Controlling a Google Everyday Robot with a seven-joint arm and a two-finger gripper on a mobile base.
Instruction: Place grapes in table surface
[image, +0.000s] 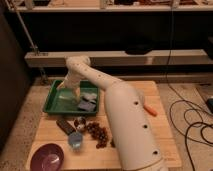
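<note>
Pale wooden table surface (162, 135) already carries the grapes (98, 133), near centre. The gripper (70, 93) hangs over the green tray (50, 102), far left; it is released. The arm, held low, might brush the bunch and scatter it.

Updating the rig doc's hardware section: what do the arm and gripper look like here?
One white tubular arm: thick, rounded, glossy links joined by a bulbous elbow, with small dark round dots spaced along the shell. No outside cables, sleeves or lettering show on it. The gripper, over the green rectangular tray, is the same pale white and slimmer than the links.
</note>
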